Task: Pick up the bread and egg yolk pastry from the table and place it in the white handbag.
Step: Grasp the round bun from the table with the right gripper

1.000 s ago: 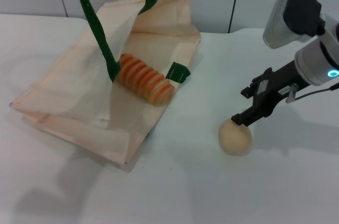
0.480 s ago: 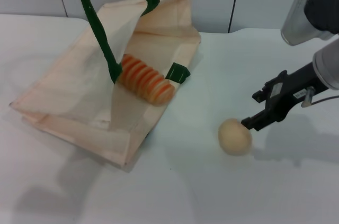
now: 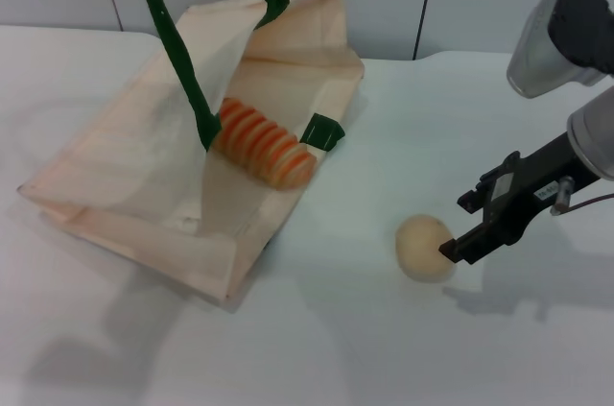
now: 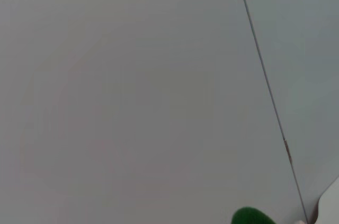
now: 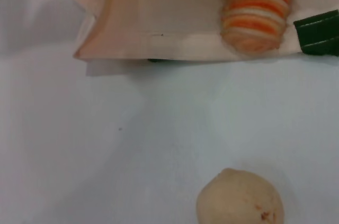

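Cream handbag (image 3: 144,176) lies flat on the worktop (image 3: 336,348), its mouth held up by green handles, bread (image 3: 264,144) already inside. Right hand (image 3: 459,250) is above the egg yolk pastry (image 3: 426,248) beside the bag; its fingers are open, not gripping

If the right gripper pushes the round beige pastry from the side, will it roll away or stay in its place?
The egg yolk pastry looks like a smooth ball, so it would probably roll on the smooth table. Nothing stands near it to stop it. The right gripper is still above it, but a sideways nudge may send it toward the white handbag. It also looks soft and may dent.
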`<state>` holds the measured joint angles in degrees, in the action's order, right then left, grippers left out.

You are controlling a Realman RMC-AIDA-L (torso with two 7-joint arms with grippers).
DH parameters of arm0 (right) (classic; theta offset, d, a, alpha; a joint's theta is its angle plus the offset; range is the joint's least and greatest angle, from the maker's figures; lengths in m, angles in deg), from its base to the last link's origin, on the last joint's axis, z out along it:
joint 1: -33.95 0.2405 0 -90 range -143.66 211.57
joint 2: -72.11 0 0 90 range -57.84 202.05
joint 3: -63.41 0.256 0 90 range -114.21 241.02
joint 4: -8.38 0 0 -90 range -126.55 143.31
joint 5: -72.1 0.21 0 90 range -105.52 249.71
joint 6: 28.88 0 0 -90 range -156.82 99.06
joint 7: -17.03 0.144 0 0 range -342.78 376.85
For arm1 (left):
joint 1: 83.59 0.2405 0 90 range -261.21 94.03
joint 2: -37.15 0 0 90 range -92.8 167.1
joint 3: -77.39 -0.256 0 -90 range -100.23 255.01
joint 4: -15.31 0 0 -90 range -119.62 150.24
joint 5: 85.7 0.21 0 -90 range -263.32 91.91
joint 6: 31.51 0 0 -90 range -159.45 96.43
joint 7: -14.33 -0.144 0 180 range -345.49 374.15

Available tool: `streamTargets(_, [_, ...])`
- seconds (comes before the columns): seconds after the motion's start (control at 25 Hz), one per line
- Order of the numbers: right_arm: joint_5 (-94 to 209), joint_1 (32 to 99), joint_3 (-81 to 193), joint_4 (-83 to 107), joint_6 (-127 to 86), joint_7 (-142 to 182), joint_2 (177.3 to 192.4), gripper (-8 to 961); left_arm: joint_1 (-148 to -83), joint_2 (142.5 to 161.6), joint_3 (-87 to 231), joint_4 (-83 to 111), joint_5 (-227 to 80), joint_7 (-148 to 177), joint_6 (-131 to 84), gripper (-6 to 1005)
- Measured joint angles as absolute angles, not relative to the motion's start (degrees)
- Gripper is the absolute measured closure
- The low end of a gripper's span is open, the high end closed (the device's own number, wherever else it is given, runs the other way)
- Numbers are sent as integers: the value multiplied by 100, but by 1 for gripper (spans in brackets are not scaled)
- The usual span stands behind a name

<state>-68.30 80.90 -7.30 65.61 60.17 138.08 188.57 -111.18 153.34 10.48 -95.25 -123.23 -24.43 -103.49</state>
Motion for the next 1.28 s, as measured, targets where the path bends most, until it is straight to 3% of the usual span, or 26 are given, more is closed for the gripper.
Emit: streamTargets(1.28, [-6838, 8968, -856, 4798, 5151, 13772, 18860, 140, -11241, 15334, 1024, -9424, -12323, -2443, -10349, 866])
